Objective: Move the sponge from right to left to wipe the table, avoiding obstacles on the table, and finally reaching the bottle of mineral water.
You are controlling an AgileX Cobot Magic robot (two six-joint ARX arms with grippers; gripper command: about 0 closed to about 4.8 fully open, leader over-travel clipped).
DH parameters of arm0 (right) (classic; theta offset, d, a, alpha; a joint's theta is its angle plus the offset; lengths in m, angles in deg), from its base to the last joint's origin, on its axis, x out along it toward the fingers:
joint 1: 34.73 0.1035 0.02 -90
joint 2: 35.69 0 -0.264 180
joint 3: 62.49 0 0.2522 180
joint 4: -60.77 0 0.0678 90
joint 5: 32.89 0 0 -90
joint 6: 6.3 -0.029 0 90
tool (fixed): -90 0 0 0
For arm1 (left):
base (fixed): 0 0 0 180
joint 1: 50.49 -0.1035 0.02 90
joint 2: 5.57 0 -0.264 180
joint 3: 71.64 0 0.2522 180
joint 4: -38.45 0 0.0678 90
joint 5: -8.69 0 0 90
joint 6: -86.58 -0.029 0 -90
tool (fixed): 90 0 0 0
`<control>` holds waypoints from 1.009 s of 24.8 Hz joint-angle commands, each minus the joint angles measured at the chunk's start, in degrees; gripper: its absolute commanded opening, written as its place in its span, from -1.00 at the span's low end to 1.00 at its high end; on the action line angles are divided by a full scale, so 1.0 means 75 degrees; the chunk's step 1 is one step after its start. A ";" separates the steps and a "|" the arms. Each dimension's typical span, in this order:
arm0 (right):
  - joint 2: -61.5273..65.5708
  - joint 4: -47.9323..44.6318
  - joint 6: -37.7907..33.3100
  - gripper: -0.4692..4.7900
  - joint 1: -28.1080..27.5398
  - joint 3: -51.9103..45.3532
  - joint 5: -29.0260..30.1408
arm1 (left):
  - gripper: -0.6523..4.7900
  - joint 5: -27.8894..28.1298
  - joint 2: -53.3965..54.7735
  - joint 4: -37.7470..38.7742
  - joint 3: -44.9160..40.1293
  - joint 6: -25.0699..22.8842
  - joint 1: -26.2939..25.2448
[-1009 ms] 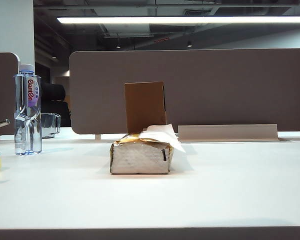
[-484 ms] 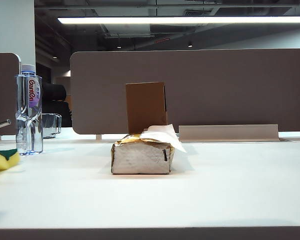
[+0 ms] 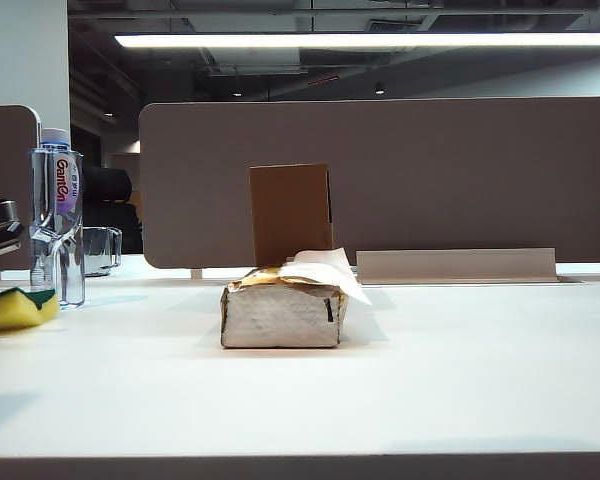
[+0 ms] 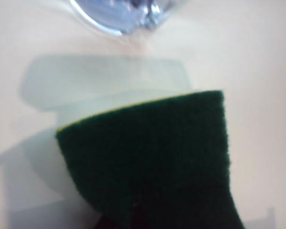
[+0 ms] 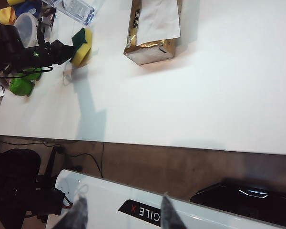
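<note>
From where I stand, the wipe looks nearly finished. The sponge (image 3: 18, 308) sits at the far left of the desk (image 3: 400, 380), yellow foam down and green scouring layer up, just beside the foot of the bottle of mineral water (image 3: 57, 218). Whether the two actually touch I cannot tell; from the front the sponge's corner overlaps the bottle's base, and the left wrist view shows only a narrow strip of bare desk between the sponge's edge and the bottle's bottom.

The left pincer (image 5: 66, 50) is clamped on the sponge, reaching in from the left edge; the dark arm behind it is plain in the right wrist view.

Both obstacles lie to the right of the sponge: the tissue pack (image 3: 283, 308) in the middle of the desk with white tissue spilling from its top, and the cardboard box (image 3: 291, 212) upright behind it. Neither looks knocked or tilted.

The right pincer (image 5: 120, 213) hangs high above the near edge of the desk, well apart from everything, its fingers spread and holding nothing.

What is left, I judge, is at most a last nudge to bring the sponge against the bottle, then letting go.
</note>
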 commanded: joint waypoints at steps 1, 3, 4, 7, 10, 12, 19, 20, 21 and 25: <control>-0.0006 -0.0105 -0.0006 -0.07 -0.0003 0.0023 0.0047 | -0.78 0.0510 0.0087 -0.0277 0.0277 0.0152 -0.0047; -0.0009 -0.0099 -0.0009 -0.07 -0.0003 0.0026 0.0076 | -0.78 0.0294 0.0082 -0.0213 0.0411 0.0207 -0.0047; -0.0009 -0.0090 -0.0006 -0.07 -0.0003 0.0026 0.0076 | -0.78 0.0108 0.0082 -0.0201 0.0431 0.0207 -0.0044; -0.0009 -0.0079 -0.0006 -0.07 -0.0003 0.0023 0.0073 | -0.76 -0.0248 0.0082 -0.0085 0.0460 0.0207 -0.0029; -0.0009 -0.0076 -0.0006 -0.07 -0.0003 0.0026 0.0073 | -0.29 -0.0291 0.0082 0.0114 0.0460 0.0204 -0.0006; -0.0009 -0.0076 -0.0006 -0.07 -0.0003 0.0026 0.0073 | -0.26 -0.0291 0.0079 0.0149 0.0460 0.0201 -0.0006; -0.0009 -0.0070 -0.0003 -0.07 -0.0003 0.0026 0.0073 | 0.16 -0.0291 0.0035 0.0175 0.0493 0.0201 -0.0006; -0.0009 -0.0070 -0.0003 -0.07 -0.0003 0.0026 0.0073 | 0.16 -0.0294 0.0026 0.0169 0.0495 0.0198 -0.0006; -0.0009 -0.0070 -0.0003 -0.07 -0.0003 0.0023 0.0073 | 0.16 -0.0291 -0.0015 0.0166 0.0498 0.0195 -0.0006; -0.0009 -0.0070 -0.0003 -0.07 0.0000 0.0026 0.0073 | 0.16 -0.0303 -0.0131 0.0213 0.0656 0.0201 -0.0009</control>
